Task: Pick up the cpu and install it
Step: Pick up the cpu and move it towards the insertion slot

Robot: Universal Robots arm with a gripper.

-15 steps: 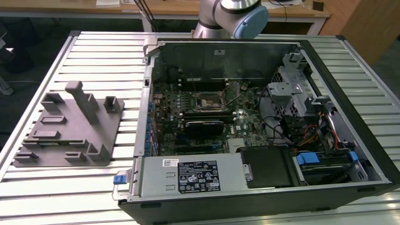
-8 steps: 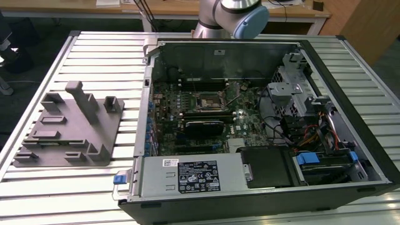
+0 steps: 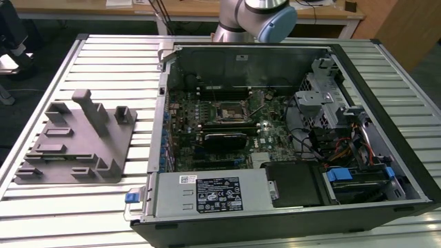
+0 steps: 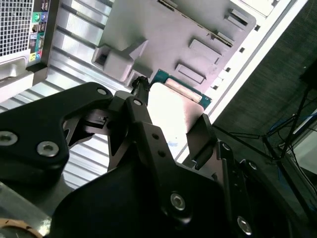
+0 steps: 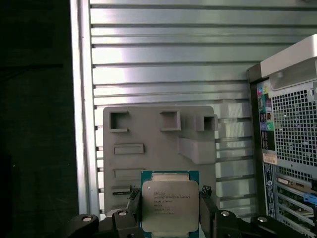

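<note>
Gripper (image 5: 169, 192) is clamping the cpu (image 5: 170, 207) in both wrist views, with its fingers (image 5: 132, 201) pressing on two opposite edges. The chip is riding silver face up over the edge of the grey tray (image 5: 158, 148) on the slatted table (image 5: 173, 64), beside the computer case (image 3: 248, 67). Assessment: the pick-up is looking complete and the carry is in hand. Installing is calling for level, square alignment over the socket (image 3: 227, 111).

cpu (image 5: 170, 206) silver, green rim | tray (image 5: 153, 161) grey | table (image 5: 173, 64) ribbed silver
</note>
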